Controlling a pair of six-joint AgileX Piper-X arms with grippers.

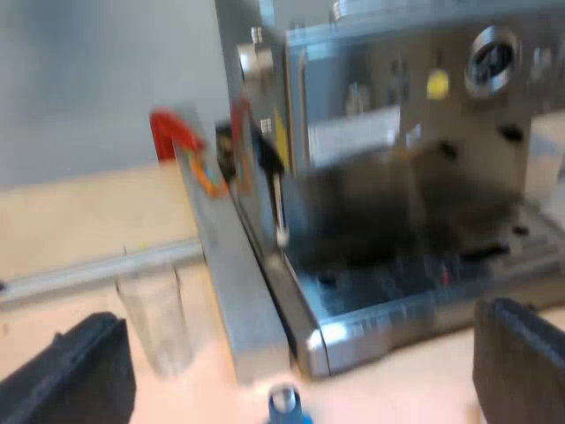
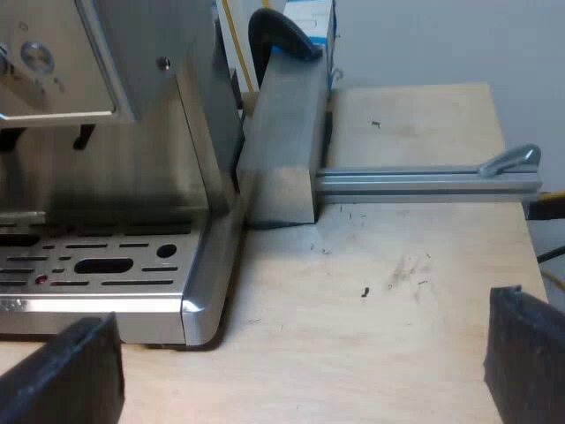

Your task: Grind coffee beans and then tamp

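Observation:
The steel espresso machine (image 1: 415, 159) stands ahead of my left gripper (image 1: 300, 371), whose two black fingers are spread wide with nothing between them. A clear measuring glass (image 1: 157, 320) stands on the wooden table beside the machine's corner, near one left finger. The top of a blue tamper (image 1: 284, 405) pokes up between the left fingers, just before the machine's drip tray (image 1: 397, 291). In the right wrist view the machine's other side (image 2: 115, 150) and slotted drip tray (image 2: 97, 265) sit close to my right gripper (image 2: 300, 371), which is open over bare wood.
A grey metal block (image 2: 287, 146) butts against the machine's side, with an aluminium rail (image 2: 424, 183) running off it across the table. A red clamp (image 1: 172, 132) sits atop the block in the left wrist view. Coffee specks dot the wood (image 2: 388, 274).

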